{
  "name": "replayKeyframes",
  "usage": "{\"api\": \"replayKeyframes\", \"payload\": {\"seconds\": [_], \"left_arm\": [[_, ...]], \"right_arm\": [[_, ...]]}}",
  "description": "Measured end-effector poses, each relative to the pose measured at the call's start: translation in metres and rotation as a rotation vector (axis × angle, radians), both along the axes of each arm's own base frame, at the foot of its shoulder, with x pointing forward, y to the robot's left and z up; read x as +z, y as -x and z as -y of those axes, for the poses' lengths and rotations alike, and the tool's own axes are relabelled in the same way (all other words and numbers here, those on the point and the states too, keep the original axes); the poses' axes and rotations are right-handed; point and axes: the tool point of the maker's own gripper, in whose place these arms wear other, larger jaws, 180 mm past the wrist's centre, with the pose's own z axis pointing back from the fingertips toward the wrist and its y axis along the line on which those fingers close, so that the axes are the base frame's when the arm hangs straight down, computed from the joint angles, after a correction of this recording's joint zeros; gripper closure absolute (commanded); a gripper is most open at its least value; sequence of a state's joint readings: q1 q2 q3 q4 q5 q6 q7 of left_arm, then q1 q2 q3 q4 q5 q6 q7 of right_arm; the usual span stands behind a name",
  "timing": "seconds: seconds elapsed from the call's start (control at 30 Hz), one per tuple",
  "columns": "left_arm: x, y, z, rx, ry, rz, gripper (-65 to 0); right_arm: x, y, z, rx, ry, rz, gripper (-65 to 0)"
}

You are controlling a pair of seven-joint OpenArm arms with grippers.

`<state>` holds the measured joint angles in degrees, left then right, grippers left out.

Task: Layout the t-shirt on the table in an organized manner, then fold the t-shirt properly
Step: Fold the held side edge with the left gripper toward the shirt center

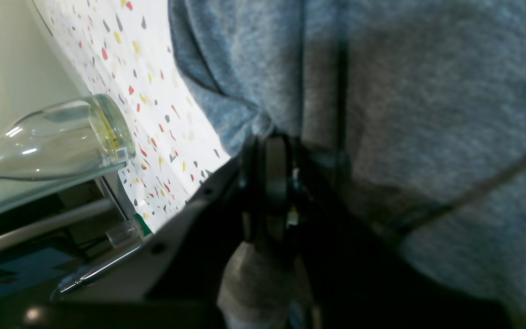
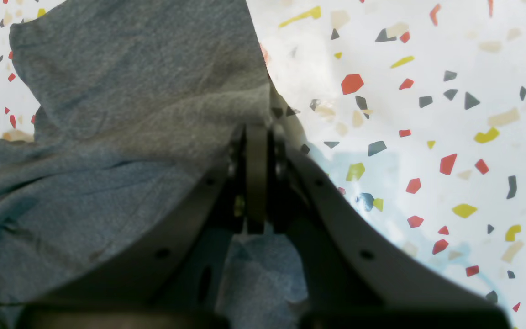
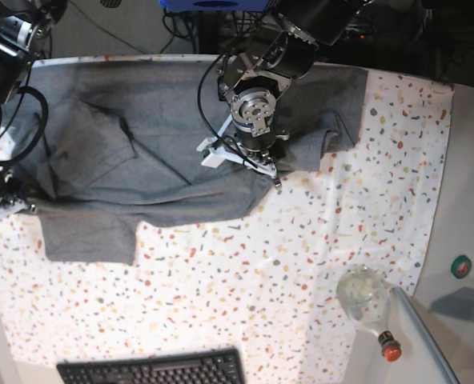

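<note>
The heather-grey t-shirt (image 3: 141,160) lies spread but wrinkled across the far side of the flecked white table (image 3: 245,280)

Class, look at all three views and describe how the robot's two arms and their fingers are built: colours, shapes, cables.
Both arms are black and dark grey with round silver-faced joints. The left arm has a disc-shaped wrist motor, a white bracket below it and thin black cables looping alongside. The right arm carries a thick black cable loop. In the wrist views, the left gripper and right gripper each have dark, curved fingers with small screw holes.
</note>
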<state>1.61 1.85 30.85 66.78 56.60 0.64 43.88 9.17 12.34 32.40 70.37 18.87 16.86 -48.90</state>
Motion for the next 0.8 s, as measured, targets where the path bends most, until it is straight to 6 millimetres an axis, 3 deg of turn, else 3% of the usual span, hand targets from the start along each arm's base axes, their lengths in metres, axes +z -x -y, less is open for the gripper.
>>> {"api": "replayKeyframes", "payload": {"seconds": [0.1, 0.2, 0.33, 0.4, 0.6, 0.8], "left_arm": [[0.001, 0.005, -0.001, 0.001, 0.005, 0.0, -2.3], [0.008, 0.01, 0.002, 0.007, 0.036, 0.009, -17.3], [0.028, 0.002, 0.003, 0.008, 0.062, 0.066, -37.2], [0.031, 0.001, 0.004, 0.007, 0.067, 0.075, -42.5], [0.023, 0.011, 0.002, 0.064, 0.152, 0.02, -44.1], [0.076, -0.002, 0.011, 0.17, 0.542, 0.036, -44.3]], "right_arm": [[0.0, 0.0, 0.0, 0.0, 0.0, 0.001, 0.0], [0.0, 0.0, 0.0, 0.0, 0.002, -0.002, 0.0], [0.0, 0.0, 0.0, 0.0, 0.0, -0.001, 0.0], [0.0, 0.0, 0.0, 0.0, -0.001, -0.001, 0.0], [0.0, 0.0, 0.0, 0.001, -0.001, -0.003, 0.0], [0.0, 0.001, 0.0, 0.001, 0.001, -0.005, 0.0]]}}
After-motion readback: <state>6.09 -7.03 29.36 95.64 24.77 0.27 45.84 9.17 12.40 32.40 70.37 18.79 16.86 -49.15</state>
